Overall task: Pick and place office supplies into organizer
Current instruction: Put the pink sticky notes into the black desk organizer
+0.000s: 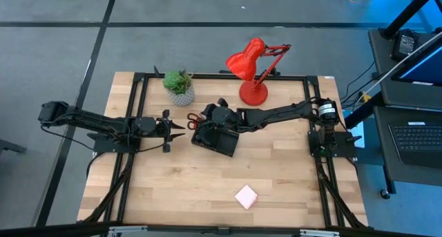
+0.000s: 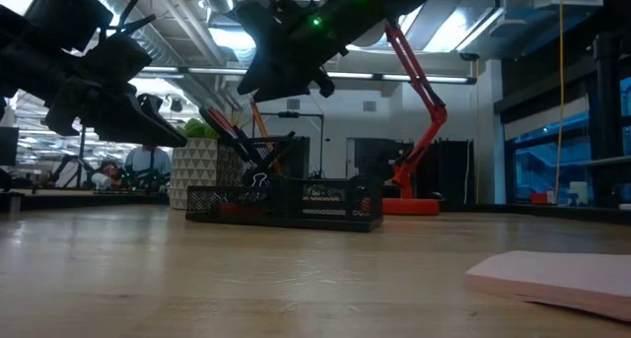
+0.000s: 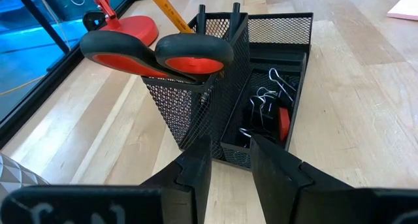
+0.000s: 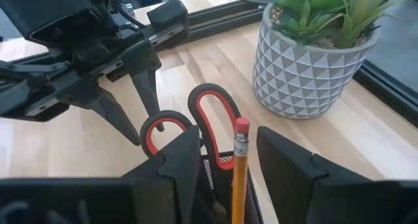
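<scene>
High view. The black mesh organizer (image 1: 215,139) sits near the middle of the wooden table (image 1: 173,188), in front of the red desk lamp (image 1: 252,68) and beside the potted plant (image 1: 179,86). The left gripper (image 1: 181,131) points at the organizer from the left with its fingers spread and empty. The right gripper (image 1: 207,118) hangs over the organizer's rear end, where the red scissors handles (image 1: 191,119) protrude. A pink sticky-note pad (image 1: 246,196) lies alone near the table's front edge, well apart from the organizer.

Low view. The organizer (image 2: 296,202) stands on the table with pens and pencil slanting out of its taller section; the pad (image 2: 557,277) lies in the foreground.

Left wrist view. The left gripper's (image 3: 230,168) fingers stand apart, holding nothing, just short of the organizer (image 3: 274,67). Red-handled scissors (image 3: 160,54) and an orange pencil (image 3: 166,8) rest in the tall section; black binder clips (image 3: 264,110) and a small red eraser (image 3: 283,123) lie in the low compartment.

Right wrist view. The right gripper's (image 4: 227,165) fingers are parted on either side of the pencil (image 4: 240,165) without touching it, above the scissors handles (image 4: 189,129).
</scene>
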